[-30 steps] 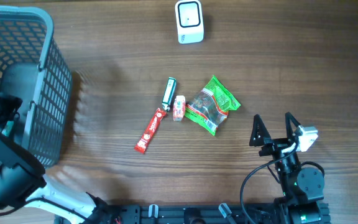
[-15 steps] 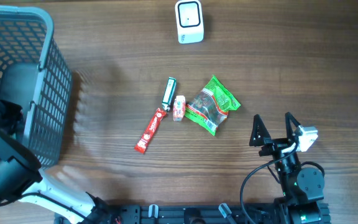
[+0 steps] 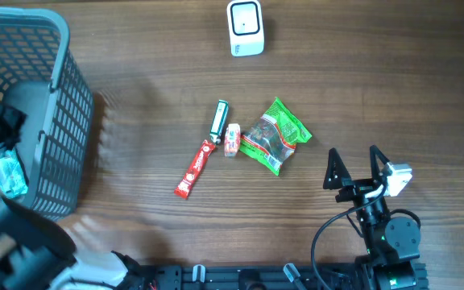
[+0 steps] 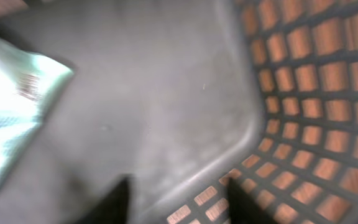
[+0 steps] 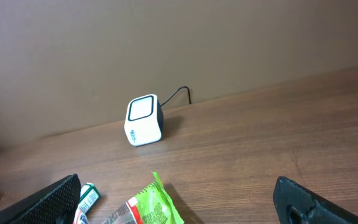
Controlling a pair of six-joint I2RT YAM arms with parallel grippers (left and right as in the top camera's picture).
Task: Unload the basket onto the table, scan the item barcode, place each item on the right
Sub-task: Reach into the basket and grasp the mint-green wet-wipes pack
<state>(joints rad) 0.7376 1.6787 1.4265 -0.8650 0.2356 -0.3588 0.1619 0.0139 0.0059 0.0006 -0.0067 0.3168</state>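
White cube scanner (image 3: 246, 28) upright, well apart from pale green packet (image 3: 8, 176) lying inside grey basket (image 3: 64, 121).

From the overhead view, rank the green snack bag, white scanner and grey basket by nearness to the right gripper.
1. The green snack bag, close by, forward-left of the right gripper.
2. The white scanner, at the far middle edge.
3. The grey basket, on the far left.

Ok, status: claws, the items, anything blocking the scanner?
Left claw open inside basket, pale packet loose there. Right claw open, empty. Green snack bag, red stick among items mid-table; scanner unobstructed.
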